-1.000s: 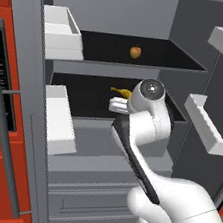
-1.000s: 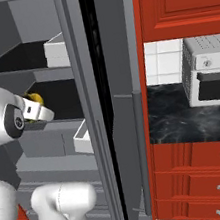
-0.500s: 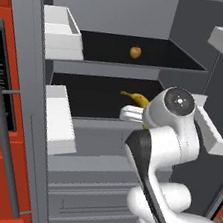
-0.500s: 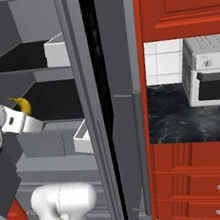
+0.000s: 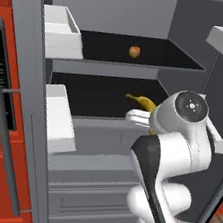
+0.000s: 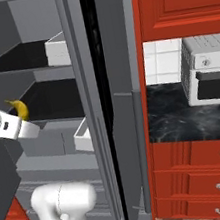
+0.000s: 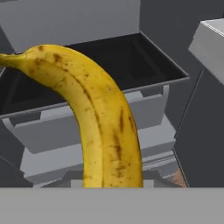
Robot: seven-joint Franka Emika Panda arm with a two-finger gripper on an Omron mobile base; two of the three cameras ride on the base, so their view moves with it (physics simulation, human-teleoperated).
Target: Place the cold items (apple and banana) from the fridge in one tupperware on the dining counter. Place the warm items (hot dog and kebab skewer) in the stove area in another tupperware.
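Hand (image 5: 150,120) | clamped on banana (image 7: 98,113) | banana held in front of open fridge (image 5: 105,133) shelves

No readable txt, labels, brands or nos. anywhere in fridge or kitchen.

The open fridge (image 5: 116,58) had grey walls, two black shelves (image 5: 143,50) and white door bins (image 5: 59,32). Red cabinets (image 6: 174,0) stood beside it, above a dark marble counter (image 6: 184,117) with white tile backsplash (image 6: 163,65) and red drawers (image 6: 212,166) below.
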